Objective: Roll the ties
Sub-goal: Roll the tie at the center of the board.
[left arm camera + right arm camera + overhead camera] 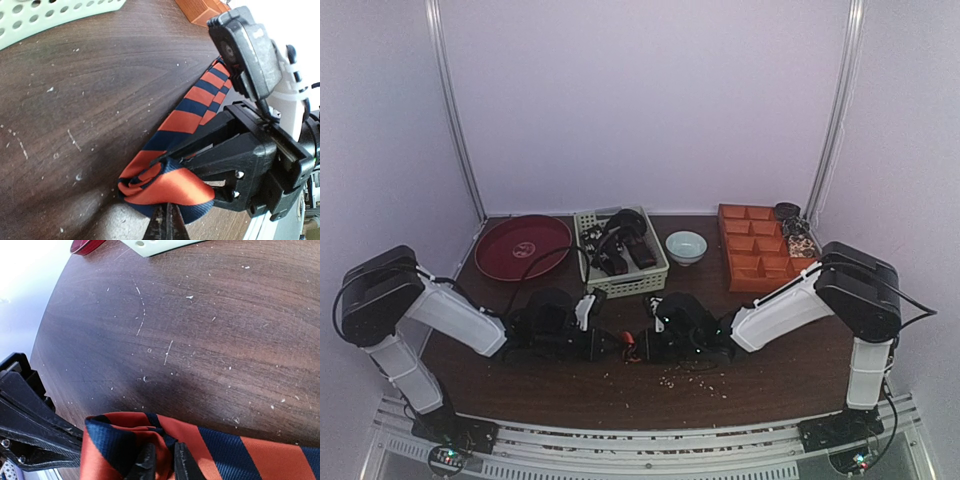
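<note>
The striped tie (pixel 180 120) lies on the bench (pixel 200 315) near its front edge, between the two arms, with its end doubled over into what looks like the first turn of a roll. Your left fingers (pixel 156 227) are pressed together on that folded end, apparently to pin it. Your right fingers (pixel 145 462) pinch the same fold from the opposite side, probably so the layers cannot spring apart. The free length lies slack, likely to feed the roll.
</note>
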